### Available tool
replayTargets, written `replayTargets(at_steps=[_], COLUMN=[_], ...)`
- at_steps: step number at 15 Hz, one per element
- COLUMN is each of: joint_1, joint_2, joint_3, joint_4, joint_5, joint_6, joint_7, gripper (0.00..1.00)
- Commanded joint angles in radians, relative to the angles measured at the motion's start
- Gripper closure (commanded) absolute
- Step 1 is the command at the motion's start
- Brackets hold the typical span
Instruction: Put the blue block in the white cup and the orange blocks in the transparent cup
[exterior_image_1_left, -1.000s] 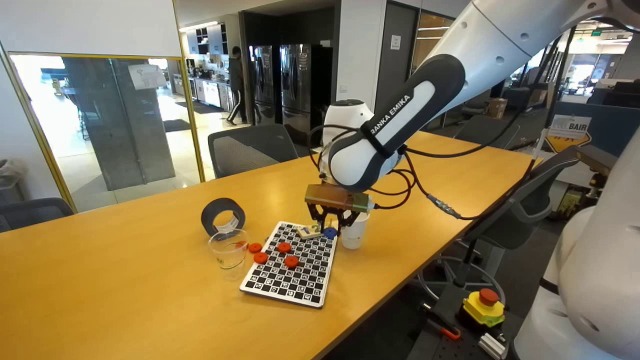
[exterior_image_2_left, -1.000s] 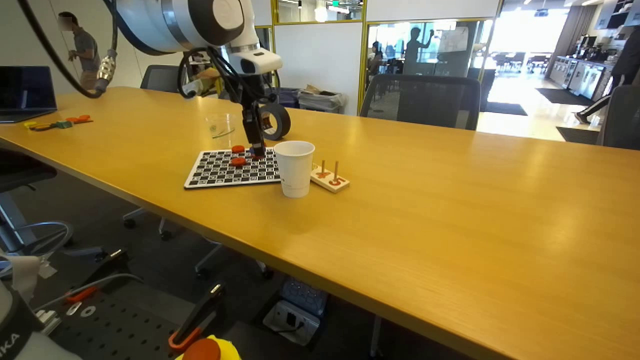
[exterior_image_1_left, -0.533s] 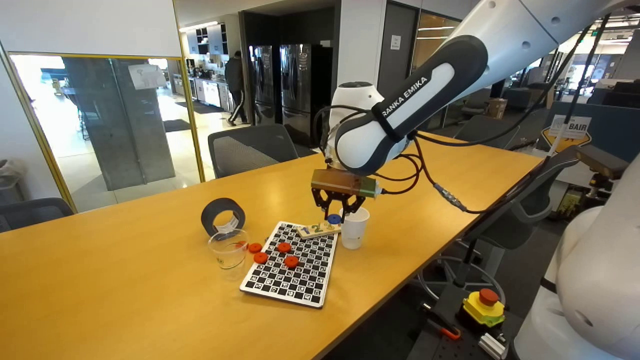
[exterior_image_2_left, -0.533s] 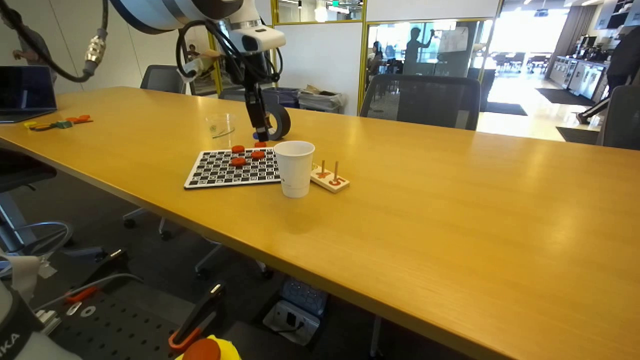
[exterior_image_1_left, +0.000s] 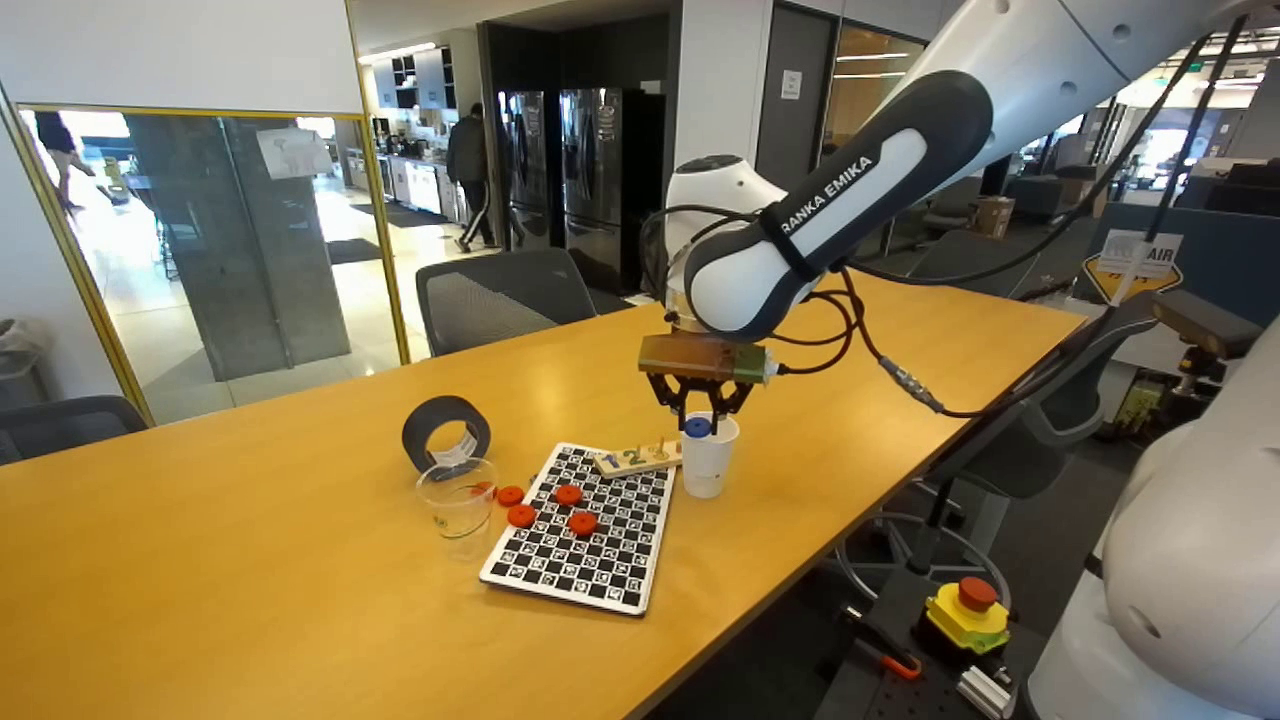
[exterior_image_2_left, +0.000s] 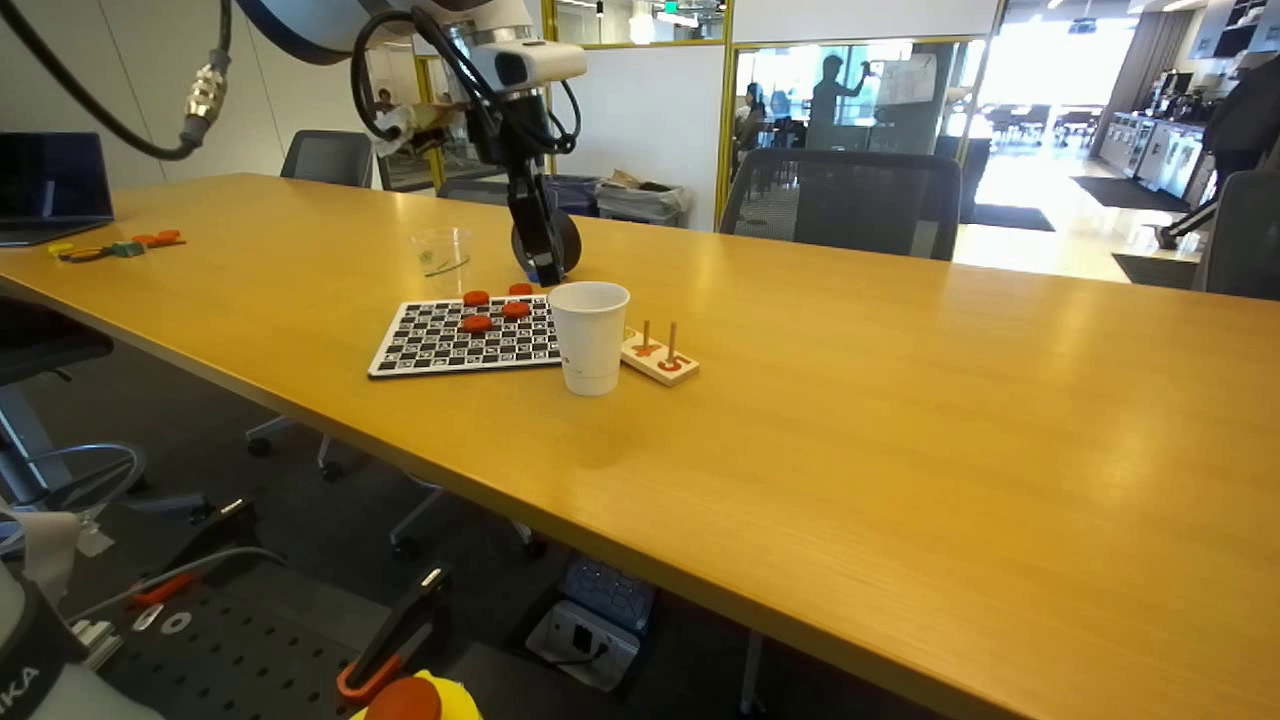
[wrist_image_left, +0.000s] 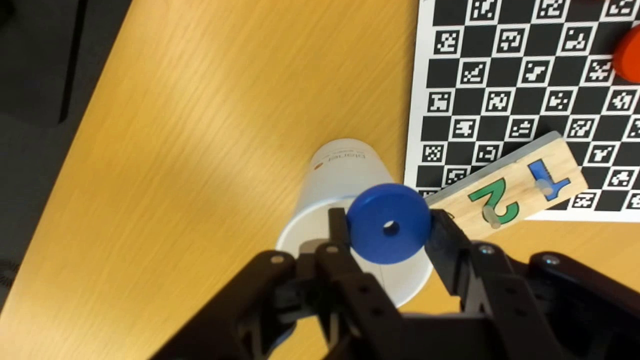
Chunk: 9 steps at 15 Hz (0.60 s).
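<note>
My gripper (wrist_image_left: 387, 225) is shut on the blue block (wrist_image_left: 382, 202), a round disc with a hole in the middle. In the wrist view the block covers part of the mouth of the white cup (wrist_image_left: 342, 172). From an exterior view it overlaps the left of that cup's rim (exterior_image_1_left: 729, 430). In another exterior angle the fingertips (exterior_image_2_left: 547, 262) are just above the rim's height, left of the white cup (exterior_image_2_left: 590, 345). Several orange blocks (exterior_image_1_left: 583, 523) lie on and beside the checkered board. The transparent cup (exterior_image_1_left: 460, 515) stands upright past them; one orange block shows through its wall.
The checkered board (exterior_image_1_left: 590, 560) lies flat beside the white cup. A wooden strip with pegs and numbers (wrist_image_left: 525, 195) rests partly on it, near the white cup. A black tape roll (exterior_image_1_left: 420, 430) stands behind the transparent cup. The table's edge (exterior_image_1_left: 800, 572) runs past the white cup.
My gripper has lifted the blue block from over the board and carried it across to the white cup's mouth. The cups and orange blocks have stayed where they were.
</note>
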Motion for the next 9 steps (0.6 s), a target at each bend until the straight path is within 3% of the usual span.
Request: replayTargets(at_steps=[1, 9], joint_1=[-0.025, -0.047], joint_2=[0.006, 0.053], joint_3=[0.011, -0.015], joint_4=[0.031, 0.055], joint_5=[-0.048, -0.045], joint_6=[-0.026, -0.015], joint_7=[0.041, 0.029], gripper=[0.82, 0.82])
